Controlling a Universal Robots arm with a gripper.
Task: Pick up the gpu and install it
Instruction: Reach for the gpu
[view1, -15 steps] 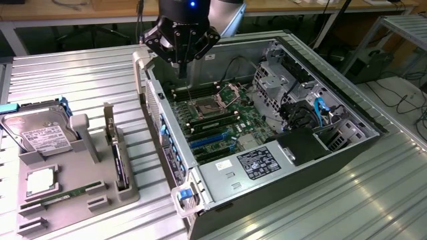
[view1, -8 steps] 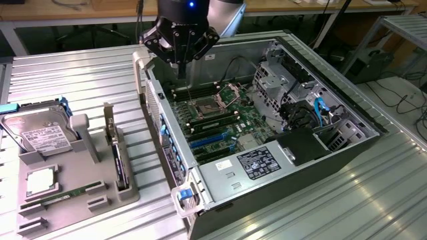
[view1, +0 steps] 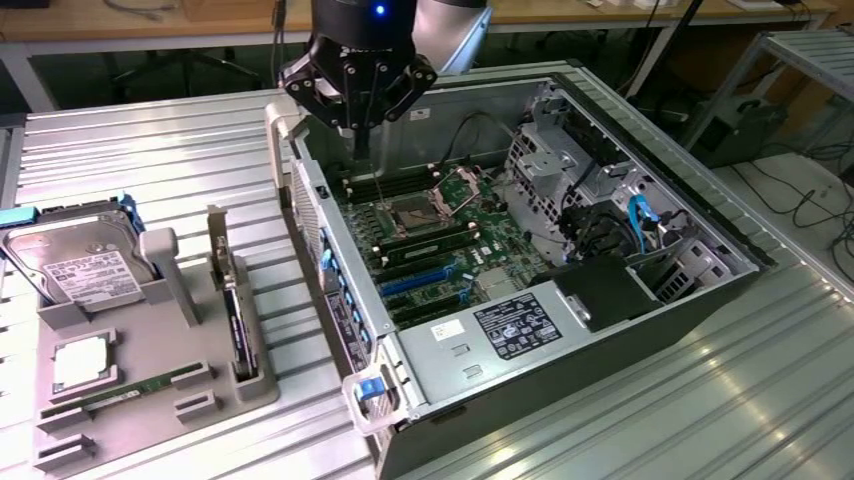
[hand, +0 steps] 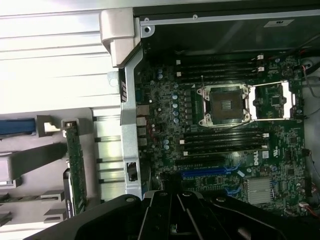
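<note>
The gpu (view1: 238, 325) stands on edge in a slot of the grey holder tray (view1: 147, 400), at the exterior view's left of the open computer case (view1: 667, 300). Its silver bracket end points away toward the far side. In the wrist view the gpu (hand: 76, 167) shows as a thin green board edge beside the case wall. My gripper (view1: 359, 150) hangs over the far end of the motherboard (view1: 454, 240), near the CPU socket (hand: 223, 103). It is shut with nothing in it and is well apart from the gpu. The blue expansion slots (view1: 420, 282) lie bare.
The tray also carries a silver hard drive (view1: 78, 270), a square CPU chip (view1: 83, 358) and a long green RAM stick (view1: 127, 392). The case's power supply (view1: 514, 325) and drive cage (view1: 574, 160) flank the board. Ribbed metal tabletop (view1: 147, 160) surrounds everything.
</note>
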